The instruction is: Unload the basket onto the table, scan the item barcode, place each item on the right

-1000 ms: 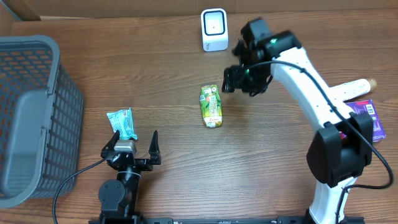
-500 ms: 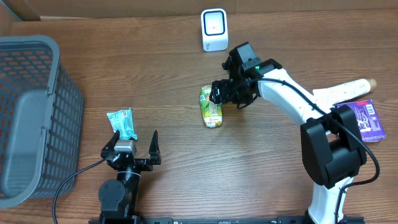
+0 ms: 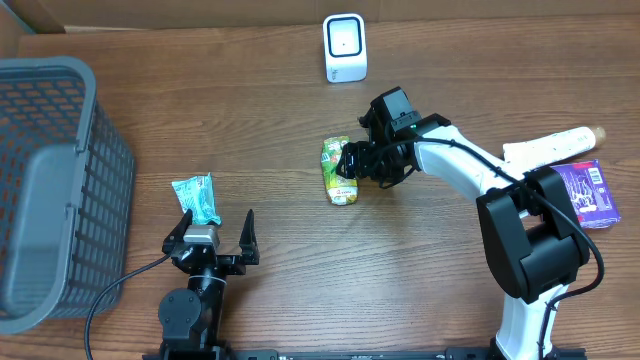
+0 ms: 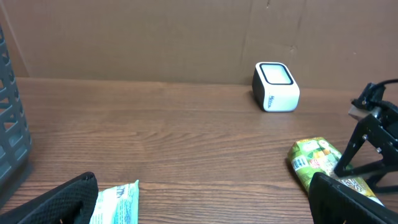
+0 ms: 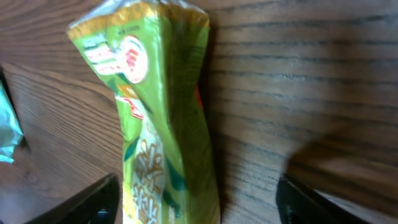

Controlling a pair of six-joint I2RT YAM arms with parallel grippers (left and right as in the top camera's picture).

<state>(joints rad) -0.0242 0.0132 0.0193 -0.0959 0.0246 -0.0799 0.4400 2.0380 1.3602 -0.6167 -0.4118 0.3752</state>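
Observation:
A green snack packet [image 3: 340, 170] lies flat mid-table, in front of the white barcode scanner [image 3: 345, 47] at the far edge. My right gripper [image 3: 362, 162] is low at the packet's right side. In the right wrist view the packet [image 5: 161, 118] runs between the open fingers [image 5: 93, 202], close to the left one, with bare wood showing before the right one. My left gripper [image 3: 215, 232] rests open near the front edge, nothing in it, beside a teal packet [image 3: 195, 197]. The left wrist view shows the scanner [image 4: 276, 86], the green packet [image 4: 314, 158] and the teal packet [image 4: 115, 202].
A grey mesh basket [image 3: 50, 190] fills the left side. At the right edge lie a purple packet [image 3: 585, 193] and a white item [image 3: 550, 148]. A cardboard wall [image 4: 155, 37] stands behind the table.
My right arm has swung from near the scanner down and left to the green packet, fingers now straddling it. The left arm has not moved.

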